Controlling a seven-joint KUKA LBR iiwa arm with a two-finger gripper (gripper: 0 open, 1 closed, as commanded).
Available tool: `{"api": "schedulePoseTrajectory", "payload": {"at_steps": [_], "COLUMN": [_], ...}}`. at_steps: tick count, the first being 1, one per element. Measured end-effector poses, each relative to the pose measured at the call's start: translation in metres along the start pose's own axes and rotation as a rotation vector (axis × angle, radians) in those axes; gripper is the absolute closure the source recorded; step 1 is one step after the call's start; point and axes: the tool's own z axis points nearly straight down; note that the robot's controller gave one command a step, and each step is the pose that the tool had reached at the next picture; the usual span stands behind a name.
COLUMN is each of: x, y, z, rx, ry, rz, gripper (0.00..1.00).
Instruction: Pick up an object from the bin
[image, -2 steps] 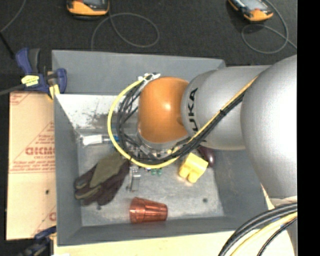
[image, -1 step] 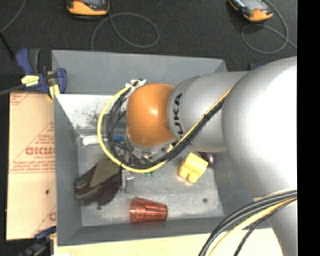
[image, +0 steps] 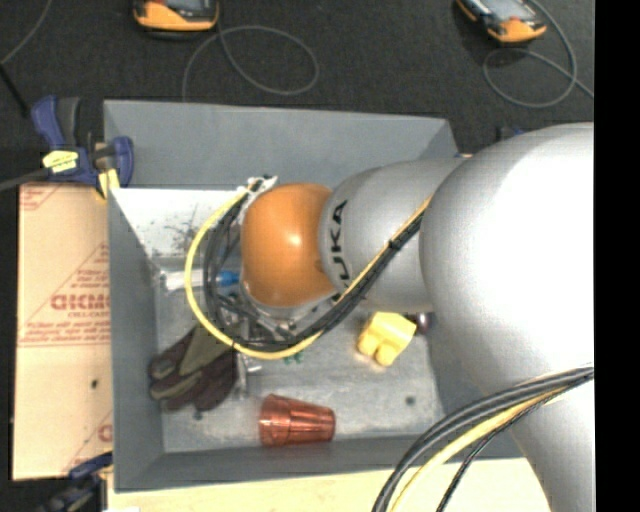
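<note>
Presently the end effector (image: 242, 358) is seen low at the left-centre of the bin (image: 133, 310), just beside a dark glove (image: 188, 372); how far it is open, and any hold, cannot be told; a copper cup (image: 295, 420) lies nearer, a yellow block (image: 385, 337) to the right; the approach step is judged in hand, and closing on the glove is called for next.

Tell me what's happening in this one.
A KUKA arm reaches into the grey bin from the right, with its gripper low beside a dark glove at the left. A copper-coloured cup lies on its side near the front wall, and a yellow block sits further right. Nothing looks lifted yet.
</note>
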Motion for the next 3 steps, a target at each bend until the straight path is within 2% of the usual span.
{"api": "schedulePoseTrajectory", "payload": {"at_steps": [1, 2, 3], "x": [-0.002, -0.001, -0.015], "y": [-0.003, -0.001, 0.061], "z": [-0.027, -0.005, 0.001], "rx": [0.002, -0.001, 0.004], "ry": [-0.013, -0.005, -0.02], "rz": [-0.088, -0.008, -0.451], "gripper": [0.0, 0.0, 1.0]}}
